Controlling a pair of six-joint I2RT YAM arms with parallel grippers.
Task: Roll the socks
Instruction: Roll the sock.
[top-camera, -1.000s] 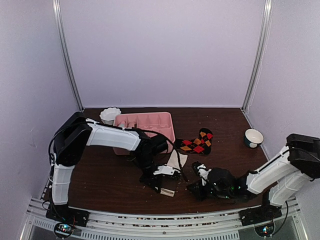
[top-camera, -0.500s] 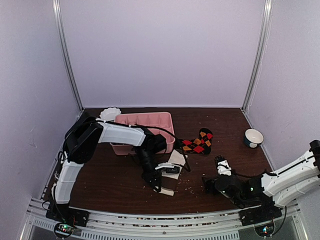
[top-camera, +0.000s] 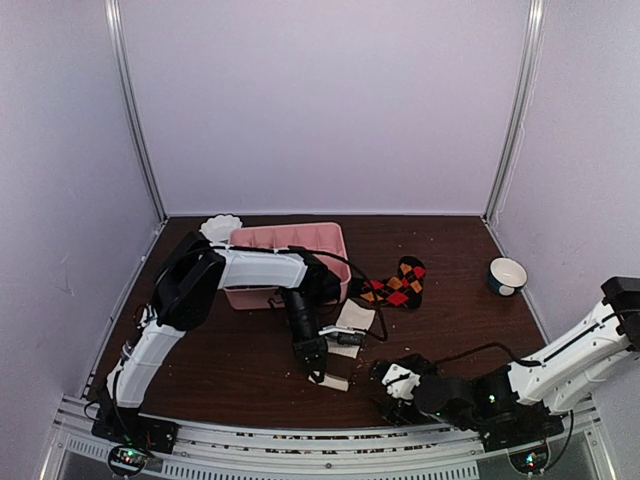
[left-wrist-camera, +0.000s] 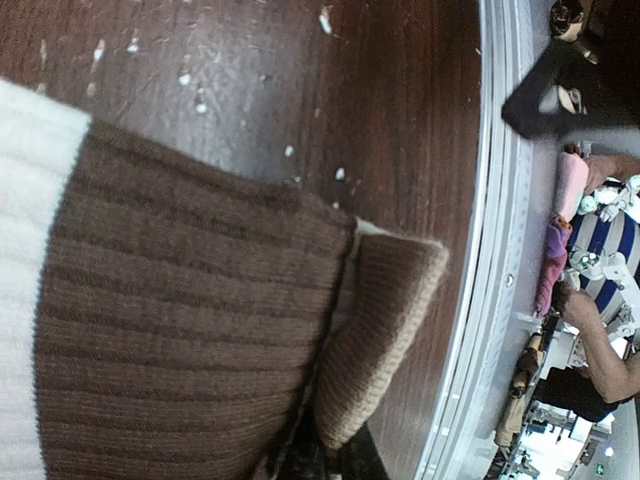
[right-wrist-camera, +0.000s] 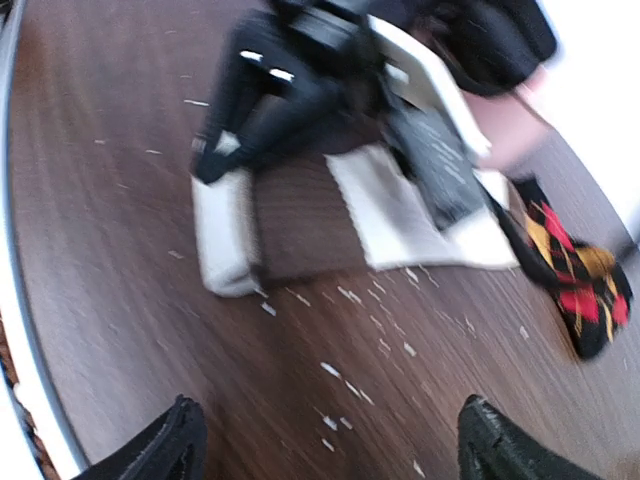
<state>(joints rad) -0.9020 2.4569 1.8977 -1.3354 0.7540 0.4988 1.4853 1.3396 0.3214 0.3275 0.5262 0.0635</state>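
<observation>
A cream-white sock with a brown band (top-camera: 350, 320) lies flat near the table's middle front; its brown ribbed cuff (left-wrist-camera: 190, 330) fills the left wrist view. My left gripper (top-camera: 318, 370) is shut on the sock's near end, with its dark fingers (left-wrist-camera: 320, 462) barely showing under the fabric. A black argyle sock (top-camera: 395, 285) with red and orange diamonds lies just behind, apart from both grippers. My right gripper (top-camera: 386, 386) hovers low by the front edge, right of the cream sock. It is open and empty (right-wrist-camera: 330, 450), facing both the cream sock (right-wrist-camera: 300, 215) and the argyle sock (right-wrist-camera: 575, 280).
A pink compartment tray (top-camera: 285, 240) stands behind the left arm, with a fluted white bowl (top-camera: 220, 226) at its left corner. A small white bowl (top-camera: 507, 273) sits at the far right. White crumbs dot the wood. The metal rail (left-wrist-camera: 495, 250) runs along the near edge.
My right gripper let go and opened, pulled back to the right, then swung in left toward the cream sock. The left arm shifted slightly and kept its hold on the sock.
</observation>
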